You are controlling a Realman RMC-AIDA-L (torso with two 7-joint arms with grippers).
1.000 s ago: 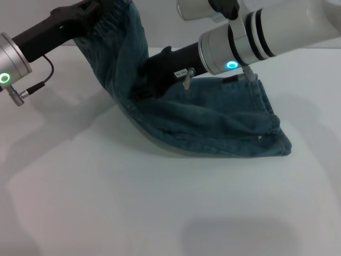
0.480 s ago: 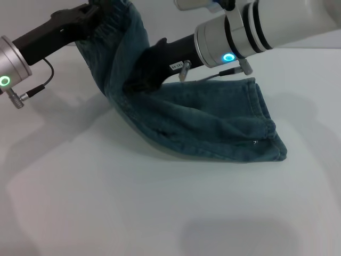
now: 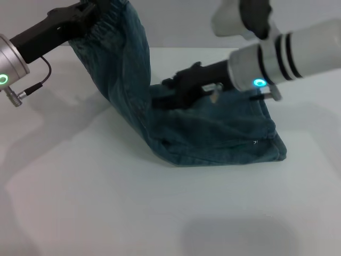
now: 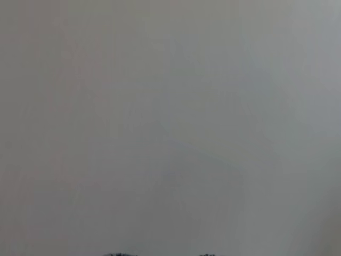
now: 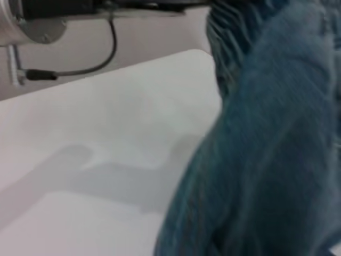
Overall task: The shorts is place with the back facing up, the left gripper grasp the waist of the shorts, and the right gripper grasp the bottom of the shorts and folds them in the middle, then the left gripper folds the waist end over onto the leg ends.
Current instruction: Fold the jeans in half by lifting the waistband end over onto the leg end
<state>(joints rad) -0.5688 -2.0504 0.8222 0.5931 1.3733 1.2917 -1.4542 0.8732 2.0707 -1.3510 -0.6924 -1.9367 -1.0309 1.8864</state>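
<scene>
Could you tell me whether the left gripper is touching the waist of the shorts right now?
Touching. In the head view the left gripper is clamped on the ruched waist, holding that end of the shorts up off the table.

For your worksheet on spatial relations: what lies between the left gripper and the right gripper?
In the head view, the shorts hang from the left gripper down past the right gripper.

Hidden and cut-off parts

The left gripper runs off the top edge of the head view, so its tips can't be seen in the bunched waist. The right gripper is dark against the shorts, so its grip is unclear. The left wrist view shows only grey blur.
</scene>
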